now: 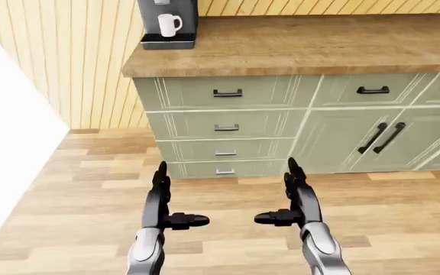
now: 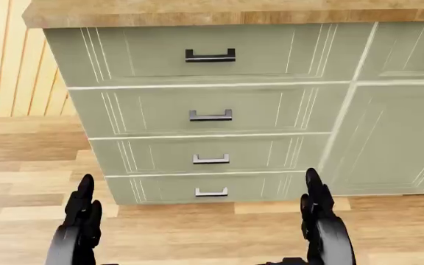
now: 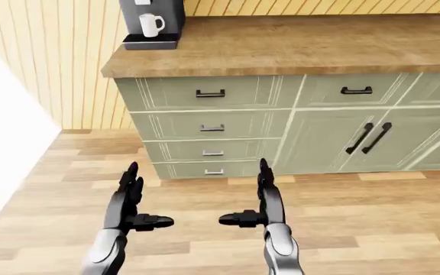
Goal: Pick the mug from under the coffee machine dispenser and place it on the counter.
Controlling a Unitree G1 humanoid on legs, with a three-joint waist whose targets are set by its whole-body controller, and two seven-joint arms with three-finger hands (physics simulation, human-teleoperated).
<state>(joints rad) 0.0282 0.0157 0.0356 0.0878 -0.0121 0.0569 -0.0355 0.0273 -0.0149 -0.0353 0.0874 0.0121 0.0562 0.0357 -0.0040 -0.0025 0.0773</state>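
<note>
Mug (image 1: pixel 168 24) under coffee machine (image 1: pixel 168 17); drawers (image 1: pixel 226 125) below — both hands (image 1: pixel 161 207) (image 1: pixel 300 201) open, empty.

My left hand (image 2: pixel 80 221) and right hand (image 2: pixel 319 218) hung open, empty, below the green drawers (image 2: pixel 212 116) and wooden counter edge (image 2: pixel 197 14).

I see a matt wood-grain counter (image 1: pixel 319 46) with warm brown streaks; under it, the cabinet fronts (image 1: pixel 228 123) look like sage-green painted wood, satin, with dark metal-looking handles (image 1: pixel 227 93). On the counter's left end the white mug (image 1: pixel 168 24) looks like smooth glazed ceramic, set in a dark matt-plastic coffee machine (image 1: pixel 168 23). Below the counter, the floor (image 1: pixel 90 195) is matt plank wood. My left hand (image 1: pixel 161 201) and right hand (image 1: pixel 296 197) are glossy black, forearms silvery
</note>
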